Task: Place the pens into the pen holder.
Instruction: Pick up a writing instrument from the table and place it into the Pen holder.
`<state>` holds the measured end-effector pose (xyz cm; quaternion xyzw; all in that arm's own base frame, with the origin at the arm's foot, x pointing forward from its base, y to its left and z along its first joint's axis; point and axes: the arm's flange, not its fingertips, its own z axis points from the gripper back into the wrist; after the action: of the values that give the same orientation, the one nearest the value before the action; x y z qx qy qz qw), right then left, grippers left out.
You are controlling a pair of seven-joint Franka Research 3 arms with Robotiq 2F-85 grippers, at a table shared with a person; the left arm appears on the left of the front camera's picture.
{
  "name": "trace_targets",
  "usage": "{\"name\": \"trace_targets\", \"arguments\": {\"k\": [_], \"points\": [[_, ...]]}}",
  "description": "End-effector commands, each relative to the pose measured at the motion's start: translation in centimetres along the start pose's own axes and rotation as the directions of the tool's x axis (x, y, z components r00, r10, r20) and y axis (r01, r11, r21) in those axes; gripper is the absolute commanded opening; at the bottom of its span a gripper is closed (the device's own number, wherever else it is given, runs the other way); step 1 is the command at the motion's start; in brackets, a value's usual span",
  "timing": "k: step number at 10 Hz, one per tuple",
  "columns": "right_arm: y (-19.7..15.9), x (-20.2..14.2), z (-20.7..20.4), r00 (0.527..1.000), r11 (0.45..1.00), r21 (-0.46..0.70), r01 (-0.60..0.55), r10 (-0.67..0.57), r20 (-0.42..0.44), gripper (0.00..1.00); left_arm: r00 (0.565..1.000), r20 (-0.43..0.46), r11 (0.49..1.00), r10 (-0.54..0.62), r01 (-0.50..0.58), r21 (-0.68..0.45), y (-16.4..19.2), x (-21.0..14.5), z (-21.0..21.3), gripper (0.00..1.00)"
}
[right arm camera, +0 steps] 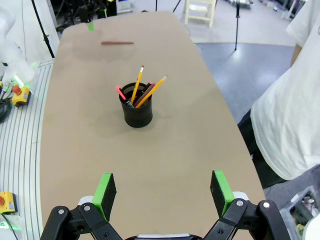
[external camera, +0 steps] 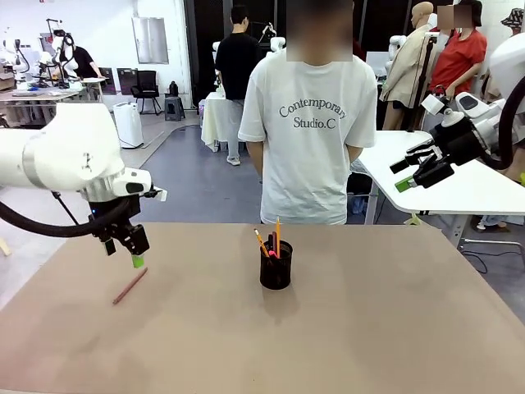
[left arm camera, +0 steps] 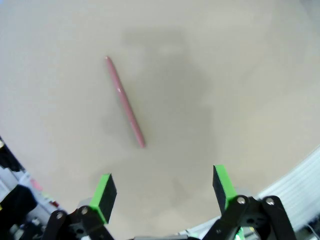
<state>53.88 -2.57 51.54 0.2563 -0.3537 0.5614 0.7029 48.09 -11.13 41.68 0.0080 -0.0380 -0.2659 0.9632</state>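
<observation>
Left hand spread (empty), slim reddish-brown pencil lying flat

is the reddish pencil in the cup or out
Out: the dull reddish-brown pencil lies flat on the tan table, apart from the black wire-mesh cup, near the open left gripper.

Tan work table, matte surface. Grey floor beyond it. White table at picture right. White wall at far left, fronted by a black office chair and a low white unit, possibly an air purifier. Lighting even.
</observation>
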Motion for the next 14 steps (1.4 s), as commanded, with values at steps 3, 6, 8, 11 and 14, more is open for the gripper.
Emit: {"name": "trace_targets", "arguments": {"k": [3, 6, 8, 11, 14], "points": [[0.4, 0.1, 0.1, 1.0, 1.0, -0.006, -0.001, 0.001, -0.001, 1.0, 0.993, 0.115, 0.992, 0.022, -0.036, 0.12, 0.3, -0.5, -2.9, 1.0], [0.4, 0.1, 0.1, 1.0, 1.0, -0.006, -0.001, 0.001, -0.001, 1.0, 0.999, 0.041, 0.998, 0.005, -0.008, 0.066, -0.3, -0.6, -1.8, 1.0], [0.4, 0.1, 0.1, 1.0, 1.0, -0.006, -0.001, 0.001, -0.001, 1.0, 0.999, 0.041, 0.998, 0.005, -0.008, 0.066, -0.3, -0.6, -1.8, 1.0], [0.4, 0.1, 0.1, 1.0, 1.0, -0.006, -0.001, 0.001, -0.001, 1.0, 0.998, 0.056, 1.0, -0.005, 0.004, 0.026, 0.6, 0.9, -3.7, 1.0], [0.4, 0.1, 0.1, 1.0, 1.0, -0.006, -0.001, 0.001, -0.001, 1.0, 0.998, 0.056, 1.0, 0.001, 0.0, -0.017, 1.7, 1.9, -5.9, 1.0]]}}
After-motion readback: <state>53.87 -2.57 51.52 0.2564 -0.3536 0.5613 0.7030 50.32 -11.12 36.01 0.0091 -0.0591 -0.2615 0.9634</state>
